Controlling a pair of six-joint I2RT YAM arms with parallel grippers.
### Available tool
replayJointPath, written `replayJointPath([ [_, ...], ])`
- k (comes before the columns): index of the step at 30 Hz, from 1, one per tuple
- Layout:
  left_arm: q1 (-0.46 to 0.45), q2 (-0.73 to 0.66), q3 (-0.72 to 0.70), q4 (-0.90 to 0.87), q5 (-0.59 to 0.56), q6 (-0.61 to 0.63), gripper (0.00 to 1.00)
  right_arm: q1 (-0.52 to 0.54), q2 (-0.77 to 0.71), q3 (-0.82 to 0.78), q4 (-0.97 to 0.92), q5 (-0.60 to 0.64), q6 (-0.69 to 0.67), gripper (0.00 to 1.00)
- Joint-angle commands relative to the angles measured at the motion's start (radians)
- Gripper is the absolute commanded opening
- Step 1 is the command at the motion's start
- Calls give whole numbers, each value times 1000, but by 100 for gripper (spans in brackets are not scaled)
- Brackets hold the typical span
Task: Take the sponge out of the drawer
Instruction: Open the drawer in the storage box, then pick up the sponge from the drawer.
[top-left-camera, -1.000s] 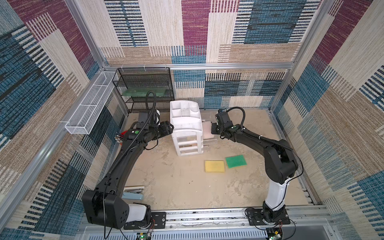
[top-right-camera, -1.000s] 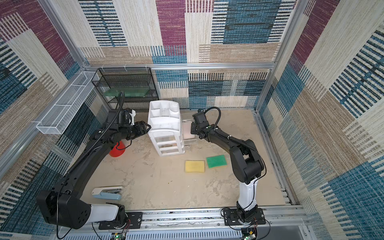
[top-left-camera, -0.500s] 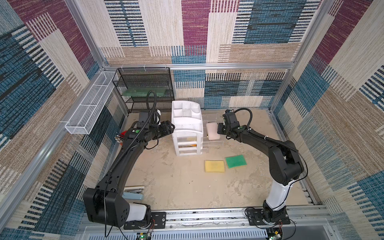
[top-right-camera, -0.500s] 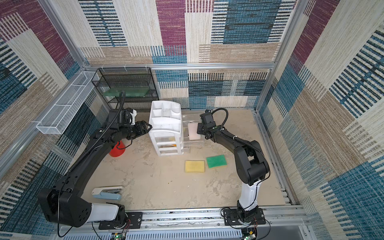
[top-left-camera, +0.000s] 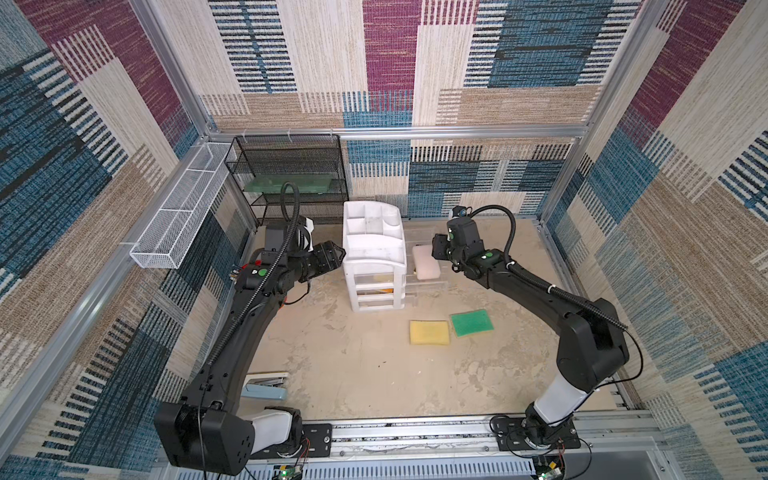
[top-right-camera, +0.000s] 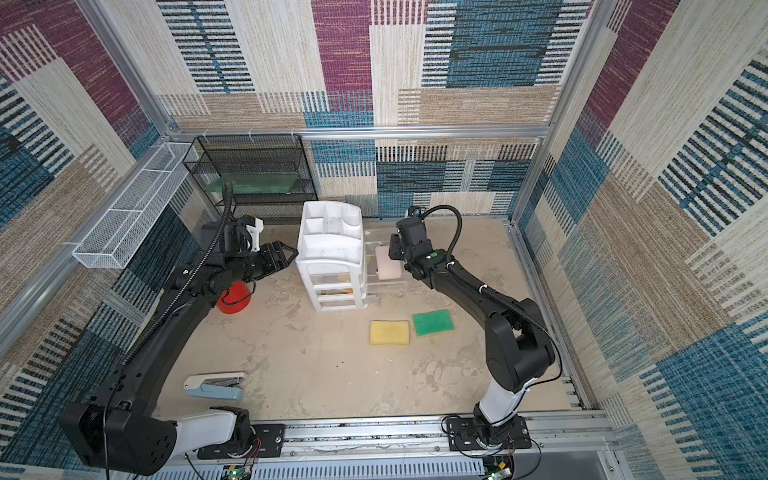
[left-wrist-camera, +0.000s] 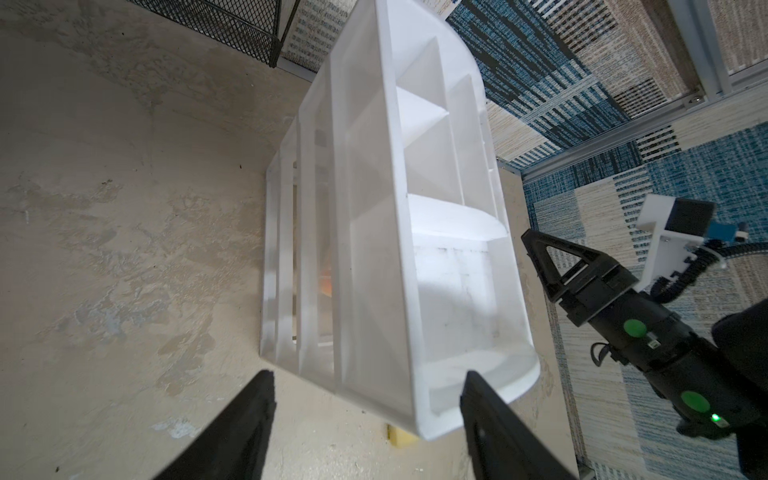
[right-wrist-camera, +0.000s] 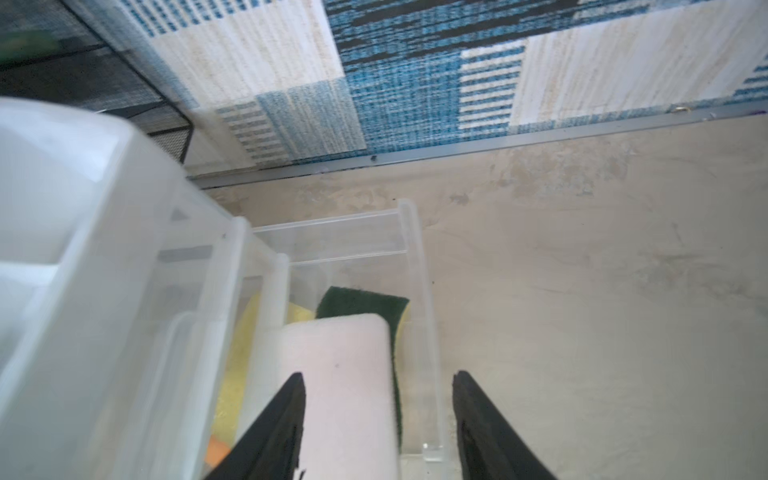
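Right claw (right-wrist-camera: 378, 376) spread above the pale sponge (right-wrist-camera: 336, 353), which lies nearer one finger in the clear drawer (right-wrist-camera: 415, 270); I'd centre, then pinch gently.

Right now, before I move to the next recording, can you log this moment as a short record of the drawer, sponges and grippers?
drawer chest: upright, mid-table
pulled-out drawer: clear, slid out sideways
pale sponge: resting on the pulled-out drawer
scouring sponge: yellow and dark green, underneath it
right gripper: open, at the pale sponge
left gripper: open, astride the chest's far side; contact unclear
table: yellow sponge, green sponge
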Motion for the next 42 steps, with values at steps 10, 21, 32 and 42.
replayJointPath([
  [10,1,-20,-15,29,52,8,73,145,146,102,-107,183,-48,58],
  [21,2,-36,-21,29,53,3,73,158,239,148,-170,259,-19,54],
  [32,6,-33,-22,30,56,1,73,154,254,147,-158,219,-14,20],
  [42,22,-54,-20,35,76,-1,73,148,96,65,-61,179,-59,11],
])
